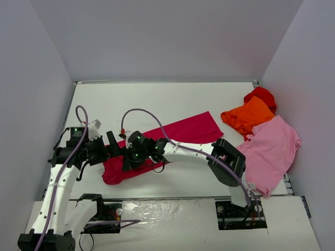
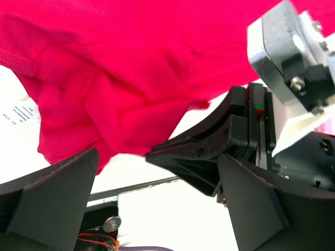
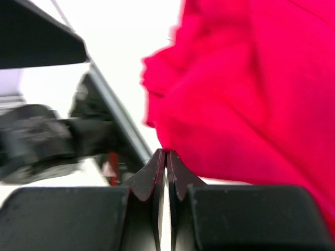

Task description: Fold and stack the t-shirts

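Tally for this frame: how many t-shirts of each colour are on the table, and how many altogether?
crimson-magenta t-shirt: 1
light pink t-shirt: 1
orange t-shirt: 1
bright red t-shirt: 1
Total: 4

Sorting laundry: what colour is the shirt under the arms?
Crimson-magenta t-shirt; best in top external view.

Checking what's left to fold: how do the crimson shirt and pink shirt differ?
The crimson shirt lies mid-table as a long strip; the pink shirt sprawls loose at the right edge. The right gripper pinches the crimson shirt; no gripper holds the pink shirt. Both are plain cloth.
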### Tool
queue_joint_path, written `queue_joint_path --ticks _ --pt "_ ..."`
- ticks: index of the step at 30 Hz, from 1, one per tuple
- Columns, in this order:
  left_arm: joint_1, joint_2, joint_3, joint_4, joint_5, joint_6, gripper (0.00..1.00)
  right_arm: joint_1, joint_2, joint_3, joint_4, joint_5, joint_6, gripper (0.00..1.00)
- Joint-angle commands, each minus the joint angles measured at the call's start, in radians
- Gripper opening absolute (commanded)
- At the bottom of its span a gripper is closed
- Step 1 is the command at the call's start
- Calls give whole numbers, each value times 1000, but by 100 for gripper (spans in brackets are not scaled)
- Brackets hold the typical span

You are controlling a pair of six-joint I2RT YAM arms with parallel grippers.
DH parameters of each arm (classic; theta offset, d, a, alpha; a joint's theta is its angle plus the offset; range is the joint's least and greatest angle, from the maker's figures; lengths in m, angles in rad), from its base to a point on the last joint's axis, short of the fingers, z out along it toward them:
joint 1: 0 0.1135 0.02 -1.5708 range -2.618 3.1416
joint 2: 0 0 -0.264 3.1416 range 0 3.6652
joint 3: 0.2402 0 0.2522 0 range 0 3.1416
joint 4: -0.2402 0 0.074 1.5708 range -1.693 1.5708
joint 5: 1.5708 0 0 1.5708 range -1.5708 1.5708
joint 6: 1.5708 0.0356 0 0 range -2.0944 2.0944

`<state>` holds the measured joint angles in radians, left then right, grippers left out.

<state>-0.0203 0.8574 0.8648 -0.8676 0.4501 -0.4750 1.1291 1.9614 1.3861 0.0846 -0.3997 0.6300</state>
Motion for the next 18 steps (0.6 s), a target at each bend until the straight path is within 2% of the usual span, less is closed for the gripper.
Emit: queue_joint_path --ticks 1,3,6,9,12,14,16,18 --pt "7 -25 136 227 -39 -90 97 113 -145 -27 187 -246 41 13" --pt "7 -32 141 224 -27 -100 97 118 -161 -44 216 -269 74 34" --pt "7 -50 137 229 -13 -119 97 127 -195 -64 179 -243 57 54" --pt "7 -60 135 226 -2 -130 97 126 -243 -78 126 -170 10 58" --pt "7 -70 135 221 3 -137 97 101 -300 -96 83 -99 -18 57" --pt "7 -56 130 223 33 -142 97 54 -311 -97 -4 -22 -40 54" --pt "7 -28 118 233 81 -156 97 -5 -308 -116 -66 47 -65 40" --pt "5 6 90 259 147 -178 97 -76 -316 -164 -80 105 -73 13"
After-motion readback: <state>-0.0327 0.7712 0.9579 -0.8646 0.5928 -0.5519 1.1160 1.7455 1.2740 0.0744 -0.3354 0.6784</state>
